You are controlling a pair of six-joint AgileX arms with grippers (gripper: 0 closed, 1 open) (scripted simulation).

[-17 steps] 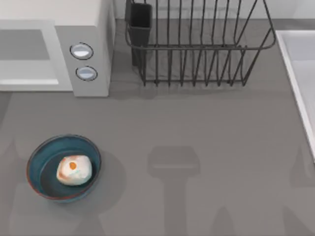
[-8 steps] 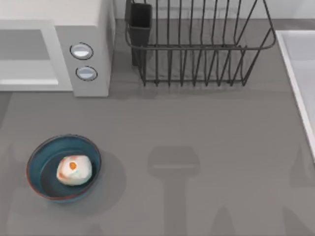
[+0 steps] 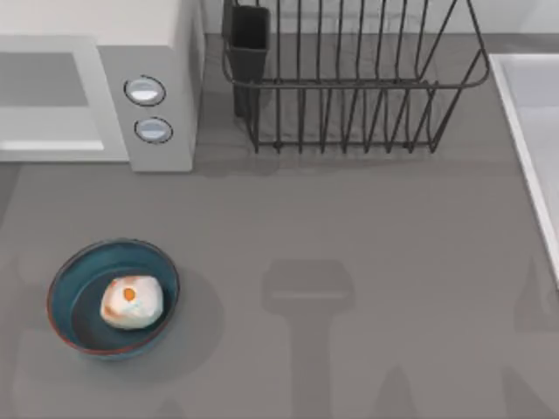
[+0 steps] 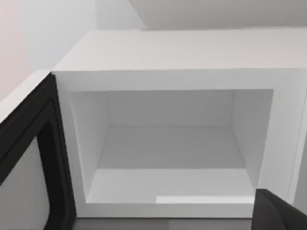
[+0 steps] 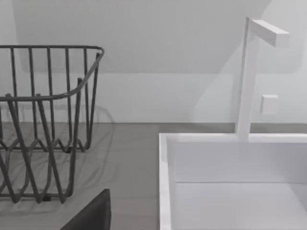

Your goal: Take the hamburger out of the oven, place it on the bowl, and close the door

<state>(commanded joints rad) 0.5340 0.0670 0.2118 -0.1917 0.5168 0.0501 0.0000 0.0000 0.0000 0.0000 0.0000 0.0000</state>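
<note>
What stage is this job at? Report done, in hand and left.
Done: the hamburger sits in the bowl on the table's left side. The oven cavity is bare in the left wrist view. In hand: nothing is being carried. Left: the door stands swung open beside the cavity and needs closing.

The hamburger (image 3: pixel 131 302) sits in the bowl (image 3: pixel 63 288), in front of the oven (image 3: pixel 157 70).

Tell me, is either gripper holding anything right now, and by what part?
Nothing looks held. The hamburger rests in the bowl, free of both grippers, and the oven cavity is bare with the door open.
</note>
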